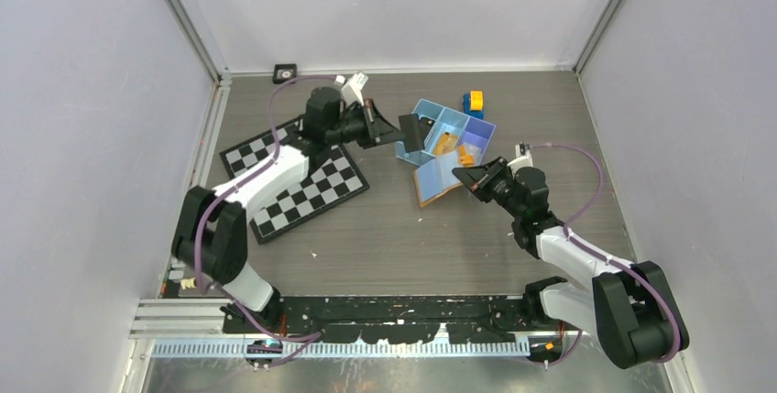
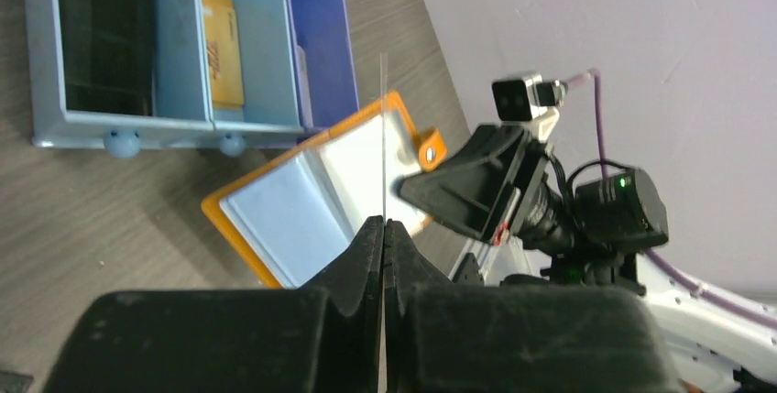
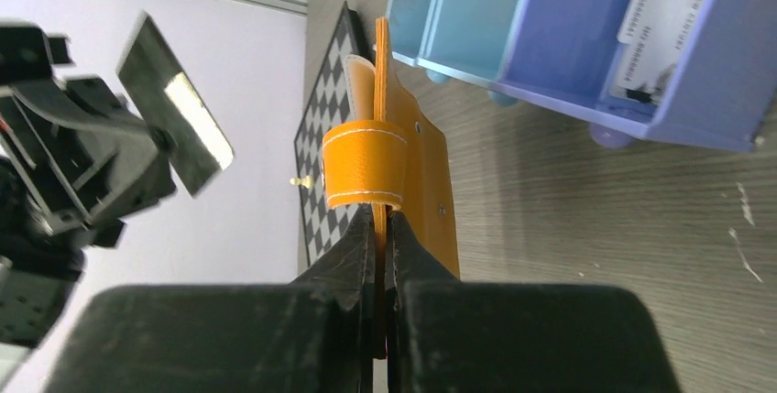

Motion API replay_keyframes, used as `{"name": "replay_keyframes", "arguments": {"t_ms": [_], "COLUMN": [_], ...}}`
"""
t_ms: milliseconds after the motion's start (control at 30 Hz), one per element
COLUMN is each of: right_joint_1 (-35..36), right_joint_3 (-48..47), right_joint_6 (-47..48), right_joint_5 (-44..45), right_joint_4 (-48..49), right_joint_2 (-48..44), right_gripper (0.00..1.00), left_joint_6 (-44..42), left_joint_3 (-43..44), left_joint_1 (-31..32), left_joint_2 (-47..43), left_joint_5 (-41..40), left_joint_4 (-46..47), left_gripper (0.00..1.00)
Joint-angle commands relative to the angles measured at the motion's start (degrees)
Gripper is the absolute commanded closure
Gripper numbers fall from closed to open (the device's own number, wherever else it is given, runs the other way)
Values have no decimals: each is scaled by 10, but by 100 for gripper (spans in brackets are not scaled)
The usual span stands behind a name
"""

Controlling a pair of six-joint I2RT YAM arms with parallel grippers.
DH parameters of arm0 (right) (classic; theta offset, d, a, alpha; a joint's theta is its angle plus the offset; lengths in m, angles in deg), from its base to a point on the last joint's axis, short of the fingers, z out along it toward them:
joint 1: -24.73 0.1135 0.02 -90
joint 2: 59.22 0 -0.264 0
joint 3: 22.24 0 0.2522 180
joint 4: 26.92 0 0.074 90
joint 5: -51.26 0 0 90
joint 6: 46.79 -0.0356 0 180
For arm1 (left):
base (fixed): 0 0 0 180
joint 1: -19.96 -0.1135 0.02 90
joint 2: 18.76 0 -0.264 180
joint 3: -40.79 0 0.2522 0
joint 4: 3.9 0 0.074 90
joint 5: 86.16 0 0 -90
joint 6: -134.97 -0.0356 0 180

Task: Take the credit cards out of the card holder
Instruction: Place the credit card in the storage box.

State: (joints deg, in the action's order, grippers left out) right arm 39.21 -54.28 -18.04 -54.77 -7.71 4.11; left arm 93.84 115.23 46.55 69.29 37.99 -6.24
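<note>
The orange card holder (image 1: 438,182) is held open in the air next to the blue tray, its pale sleeves (image 2: 302,201) facing up. My right gripper (image 3: 383,214) is shut on its edge just below the closing tab (image 3: 365,169). Left of it my left gripper (image 2: 383,221) is shut on a thin credit card (image 2: 382,136), seen edge-on in the left wrist view. In the top view this dark card (image 1: 412,133) hangs over the tray's left end, above the holder. From the right wrist the card (image 3: 174,118) shows clear of the holder.
The three-compartment tray (image 1: 426,107) holds a black card (image 2: 105,31), an orange card (image 2: 223,45) and a white card (image 3: 664,17). A yellow-and-blue block (image 1: 475,102) stands behind it. A chessboard (image 1: 293,178) lies under the left arm.
</note>
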Motion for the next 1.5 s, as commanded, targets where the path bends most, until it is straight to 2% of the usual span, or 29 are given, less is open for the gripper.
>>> {"name": "replay_keyframes", "arguments": {"t_ms": [0,233,333,433,633,800,1033,1233,1300,1367,1467], "right_joint_1": [-3,-3,-3,-3,-3,-3,-3,-3,-2,-3,-3], "right_joint_3": [10,12,12,14,16,20,20,22,22,21,20], "right_joint_6": [21,27,25,25,24,23,25,20,20,21,22], "right_joint_5": [19,25,23,26,28,33,40,42,42,42,44], "right_joint_4": [3,-5,-4,-5,-8,-6,-19,-16,-16,-18,-20], "right_joint_2": [-22,-34,-37,-44,-48,-64,-81,-82,-84,-85,-85], "right_gripper": [99,100,100,100,99,100,100,100,99,100,100], "left_joint_6": [-90,-204,-232,-255,-293,-313,-325,-341,-337,-334,-335], "left_joint_3": [118,331,416,460,591,706,790,830,832,832,821], "left_joint_1": [-3,0,7,18,19,20,22,33,33,33,37], "left_joint_2": [77,215,263,289,357,429,494,534,537,531,491], "left_joint_5": [22,35,-13,-73,-125,-126,-95,-119,-120,-126,-164], "left_joint_4": [-169,-390,-453,-474,-562,-620,-655,-671,-668,-670,-685], "left_gripper": [100,100,100,100,100,100,100,99,89,73,54]}}
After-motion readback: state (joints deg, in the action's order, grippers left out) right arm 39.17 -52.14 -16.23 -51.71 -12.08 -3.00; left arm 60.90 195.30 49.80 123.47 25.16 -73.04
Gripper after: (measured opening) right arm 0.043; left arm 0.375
